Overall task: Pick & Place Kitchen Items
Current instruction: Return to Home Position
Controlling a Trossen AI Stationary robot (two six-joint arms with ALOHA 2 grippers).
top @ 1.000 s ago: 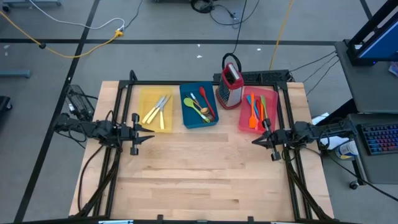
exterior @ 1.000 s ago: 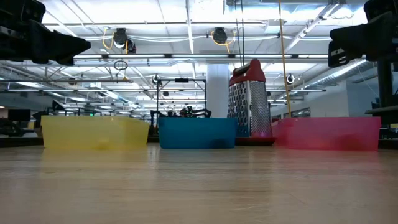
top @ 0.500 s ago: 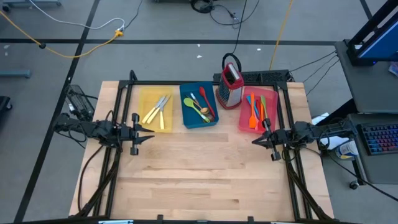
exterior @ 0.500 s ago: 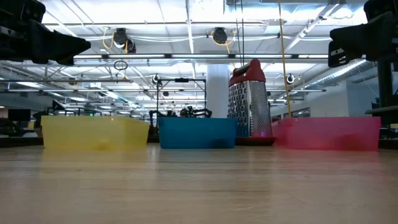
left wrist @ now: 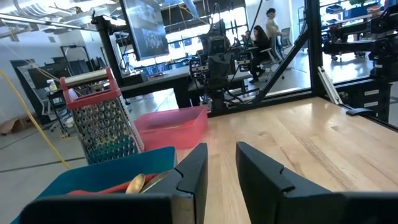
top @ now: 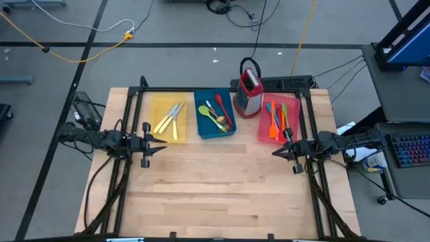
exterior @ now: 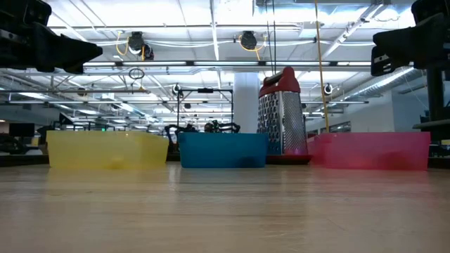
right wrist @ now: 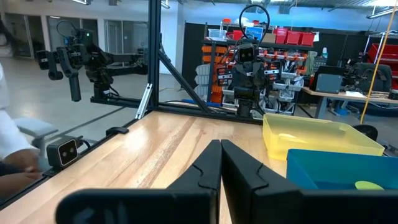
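Spatulas (top: 277, 121) in pink tray (top: 294, 106), overhead view only

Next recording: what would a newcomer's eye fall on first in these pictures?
Three bright trays line the table's far edge: a yellow tray, a blue tray and a pink tray, each holding utensils. A red-topped box grater stands upright between the blue and pink ones. The left pincer, slightly open, and the right pincer, shut, hang empty at the table's sides, pointing inward.

Low view, pink tray (exterior: 369, 151) wall hides its utensils (top: 277, 121) — blurred sleeve (right wrist: 15, 134) cut off in right wrist view
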